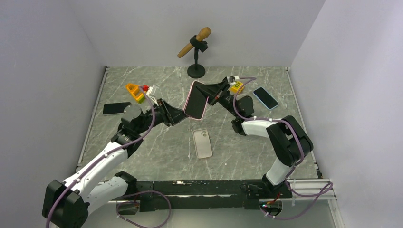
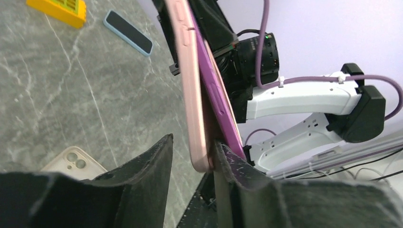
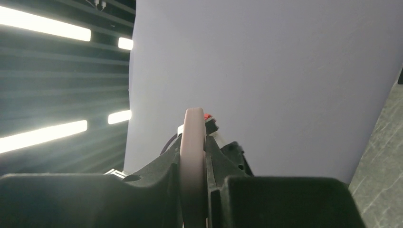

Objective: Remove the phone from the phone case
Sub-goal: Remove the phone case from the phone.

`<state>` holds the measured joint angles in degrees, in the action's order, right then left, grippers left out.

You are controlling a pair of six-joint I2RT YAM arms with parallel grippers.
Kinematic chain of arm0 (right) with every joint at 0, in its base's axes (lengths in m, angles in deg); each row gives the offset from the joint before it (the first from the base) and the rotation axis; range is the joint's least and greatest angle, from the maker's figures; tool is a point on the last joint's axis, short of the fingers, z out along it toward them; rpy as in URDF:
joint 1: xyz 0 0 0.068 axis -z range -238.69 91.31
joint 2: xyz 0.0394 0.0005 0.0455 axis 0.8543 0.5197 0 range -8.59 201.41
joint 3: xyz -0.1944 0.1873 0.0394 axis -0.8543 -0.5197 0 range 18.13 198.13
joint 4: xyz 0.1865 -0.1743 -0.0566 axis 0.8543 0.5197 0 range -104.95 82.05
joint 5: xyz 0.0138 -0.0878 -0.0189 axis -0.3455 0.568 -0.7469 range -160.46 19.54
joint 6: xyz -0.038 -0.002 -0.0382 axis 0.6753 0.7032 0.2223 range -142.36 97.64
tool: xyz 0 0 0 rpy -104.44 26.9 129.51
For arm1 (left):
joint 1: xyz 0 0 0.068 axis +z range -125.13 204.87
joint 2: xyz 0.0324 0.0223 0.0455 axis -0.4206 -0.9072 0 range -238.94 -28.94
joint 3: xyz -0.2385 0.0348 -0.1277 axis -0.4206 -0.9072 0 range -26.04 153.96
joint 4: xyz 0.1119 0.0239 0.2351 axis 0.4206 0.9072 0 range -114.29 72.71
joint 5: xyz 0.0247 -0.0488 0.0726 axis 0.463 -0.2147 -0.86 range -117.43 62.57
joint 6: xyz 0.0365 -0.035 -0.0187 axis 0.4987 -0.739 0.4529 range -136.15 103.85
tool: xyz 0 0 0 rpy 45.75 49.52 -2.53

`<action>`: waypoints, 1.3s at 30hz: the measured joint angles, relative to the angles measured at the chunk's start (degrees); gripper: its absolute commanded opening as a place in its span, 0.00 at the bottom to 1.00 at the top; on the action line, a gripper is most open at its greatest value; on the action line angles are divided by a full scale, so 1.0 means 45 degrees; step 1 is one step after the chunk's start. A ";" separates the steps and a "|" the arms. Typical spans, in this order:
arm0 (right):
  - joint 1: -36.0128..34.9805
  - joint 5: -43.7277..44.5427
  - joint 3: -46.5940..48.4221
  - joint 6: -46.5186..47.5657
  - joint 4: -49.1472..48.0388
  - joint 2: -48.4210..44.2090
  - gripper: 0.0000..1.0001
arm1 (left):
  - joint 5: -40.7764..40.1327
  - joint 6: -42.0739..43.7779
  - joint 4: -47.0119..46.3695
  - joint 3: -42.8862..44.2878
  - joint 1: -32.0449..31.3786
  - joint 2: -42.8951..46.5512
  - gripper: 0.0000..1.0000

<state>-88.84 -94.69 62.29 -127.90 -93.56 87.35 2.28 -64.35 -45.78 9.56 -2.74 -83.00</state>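
Top external puts the phone case (image 1: pixel 196 99), pink and tilted on end, in mid-air at the centre of the frame, carried between the two arms above the marble-pattern table (image 1: pixel 157 152). Right gripper (image 1: pixel 212 95) comes in from the upper right, and its wrist view shows its two sides pressed tight against both faces of the pink edge. Left gripper (image 1: pixel 179 115) sits at the case's lower end. From its wrist camera the jaws stand apart: the finger (image 2: pixel 233 175) at lower right of the frame touches the case's corner, while a sliver of table shows between the other one and the pink rim. Along the case's right side in that view runs a purple band, which I take to be the phone (image 2: pixel 219 102) (seemingly part-way out of the shell, though I can't be sure).

The shell looks soft and rubbery, so it should flex and peel at a corner. The phone is rigid, smooth and likely slippery, with glass that would not forgive a drop. Best hold: the case rim for one claw, the phone's bare edges for the other. No logo, label or writing is legible anywhere.
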 measured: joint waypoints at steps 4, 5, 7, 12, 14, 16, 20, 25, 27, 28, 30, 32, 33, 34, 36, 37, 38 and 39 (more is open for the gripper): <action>-0.0272 0.0039 0.0165 0.0554 0.0000 0.0053 0.00 | 0.0194 -0.0719 0.0131 0.0005 -0.0039 -0.0578 0.47; -0.0306 0.0039 0.0219 0.0753 0.0000 0.0068 0.00 | 0.0253 -0.0865 0.0151 0.0010 -0.0092 -0.0729 0.47; -0.0408 0.0034 0.0311 0.1137 -0.0005 0.0087 0.00 | 0.0408 -0.1088 0.0180 0.0010 -0.0185 -0.0947 0.46; -0.0646 0.0029 0.0389 0.1812 -0.0063 0.0087 0.00 | 0.0612 -0.1214 0.0180 0.0015 -0.0437 -0.1185 0.26; -0.0661 0.0029 0.0389 0.2050 -0.0058 0.0087 0.00 | 0.0670 -0.1209 0.0092 0.0015 -0.0471 -0.1229 0.10; -0.0661 0.0063 0.0389 0.2278 -0.0039 0.0087 0.00 | 0.0690 -0.1112 -0.0039 0.0019 -0.0500 -0.1311 0.00; -0.0641 0.0418 0.0389 0.2472 0.0063 0.0160 0.00 | -0.0238 -0.0087 0.0588 0.0301 -0.0719 -0.1443 0.00; -0.0505 0.1399 0.0325 0.1938 0.0117 0.0578 0.00 | -0.4211 0.1341 0.1938 0.0962 -0.1972 -0.1535 0.00; -0.0476 0.2147 0.0209 0.1277 0.0141 0.0908 0.00 | -0.5717 0.1734 0.2001 0.1161 -0.2297 -0.1783 0.00; -0.0495 0.2419 0.0121 0.0699 0.0253 0.1020 0.00 | -0.6465 0.2229 0.2089 0.1248 -0.2356 -0.1987 0.00; -0.0544 0.2943 0.0000 0.0447 0.0588 0.1127 0.00 | -0.7203 0.2919 0.1880 0.1248 -0.2467 -0.2429 0.00; -0.0525 0.3225 -0.0214 0.0146 0.0651 0.1282 0.00 | -0.7480 0.3434 0.1778 0.1214 -0.2589 -0.2535 0.00; -0.0525 0.3283 -0.0291 0.0000 0.0675 0.1341 0.00 | -0.7553 0.3585 0.1778 0.1175 -0.2633 -0.2506 0.00; -0.0525 0.3288 -0.0340 -0.0126 0.0680 0.1370 0.00 | -0.7558 0.3672 0.1753 0.1132 -0.2642 -0.2414 0.00; -0.0525 0.3186 -0.0389 -0.0335 0.0675 0.1379 0.00 | -0.7388 0.3803 0.1749 0.1054 -0.2642 -0.2132 0.26; -0.0515 0.2982 -0.0389 -0.0398 0.0597 0.1379 0.00 | -0.7140 0.3813 0.1870 0.1049 -0.2603 -0.1919 0.41; -0.0510 0.2803 -0.0389 -0.0442 0.0495 0.1379 0.00 | -0.6747 0.3793 0.2055 0.1049 -0.2511 -0.1676 0.51; -0.0491 0.2497 -0.0389 -0.0466 0.0398 0.1379 0.00 | -0.6441 0.3866 0.2259 0.1049 -0.2390 -0.1462 0.59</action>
<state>-91.05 -83.46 60.55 -130.00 -91.77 93.56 -26.70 -46.95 -35.62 14.28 -13.50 -89.58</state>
